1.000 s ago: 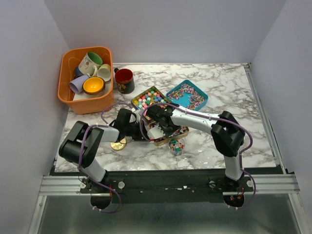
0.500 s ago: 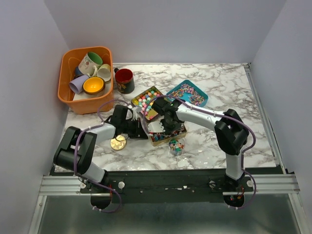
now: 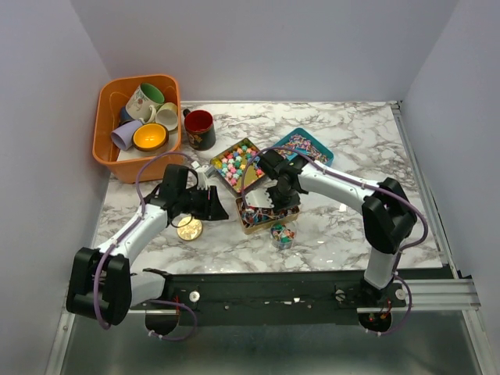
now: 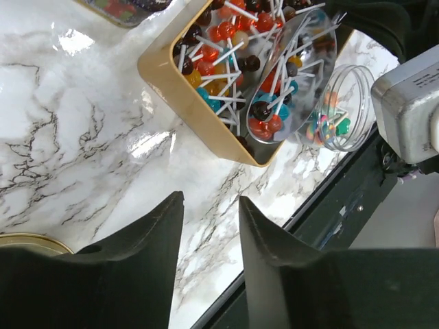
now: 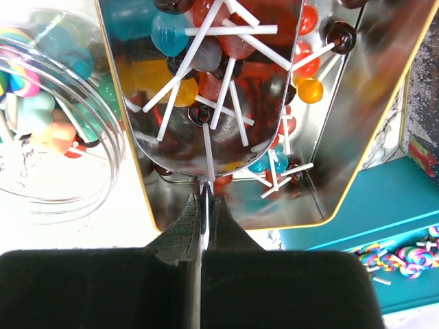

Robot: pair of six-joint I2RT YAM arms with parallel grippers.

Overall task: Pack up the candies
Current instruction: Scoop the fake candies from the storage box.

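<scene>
Round pastel candies (image 3: pixel 237 162) are heaping well beyond the clear jar (image 3: pixel 282 234). Stick lollipops (image 4: pixel 223 38) are lying jumbled just beside the jar, some riding in my scoop (image 5: pixel 175 147). Mixed sweets (image 5: pixel 41 116) are sitting inside the jar.

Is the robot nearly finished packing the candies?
Not yet. Done: the small clear jar holds some colourful candies. In hand: the right gripper is pinched shut on a shiny metal scoop loaded with stick lollipops, above the rectangular gold tin. The left gripper is open and empty. Left: the tin is full of lollipops, the jar looks to have room, and the flat round gold lid lies on the marble table.
</scene>
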